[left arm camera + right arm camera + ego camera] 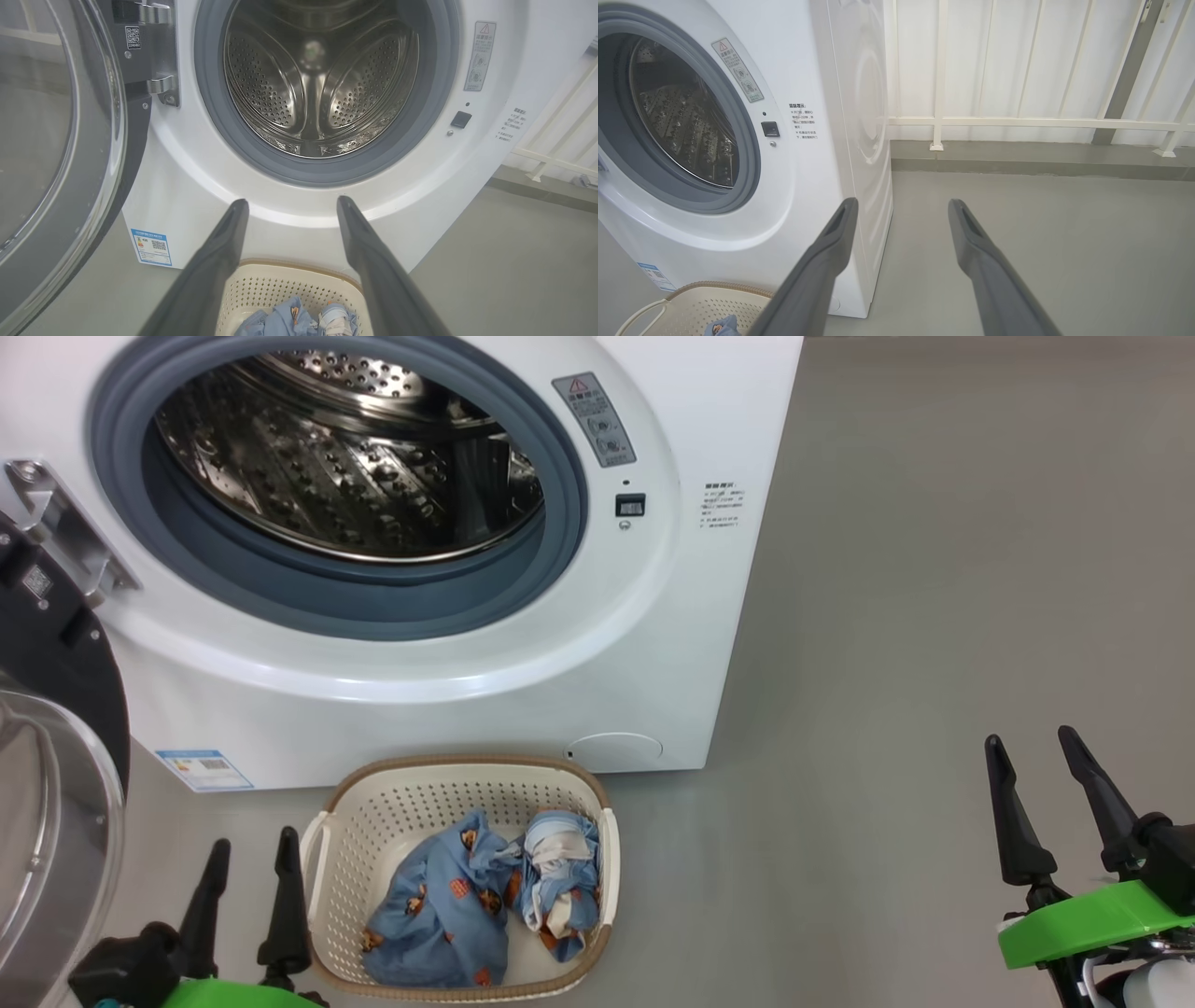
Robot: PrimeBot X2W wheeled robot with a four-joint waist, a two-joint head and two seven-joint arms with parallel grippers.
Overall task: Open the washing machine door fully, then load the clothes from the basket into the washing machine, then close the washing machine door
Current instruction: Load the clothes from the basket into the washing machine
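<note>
The white washing machine (653, 644) stands with its steel drum (345, 457) exposed and nothing inside. Its door (47, 784) is swung open at the far left, glass bowl facing out; in the left wrist view the door (56, 154) hangs on its hinge. On the floor before the machine sits the cream basket (373, 812) holding two light-blue bear-print clothes (448, 905), lying side by side. My left gripper (254, 845) is open just left of the basket, empty. My right gripper (1030, 735) is open over bare floor, far right of the basket.
Grey floor (934, 616) stretches to the machine's right. A white railing (1017, 122) on a low kerb runs behind the machine's right side. The open door takes up the space at the left.
</note>
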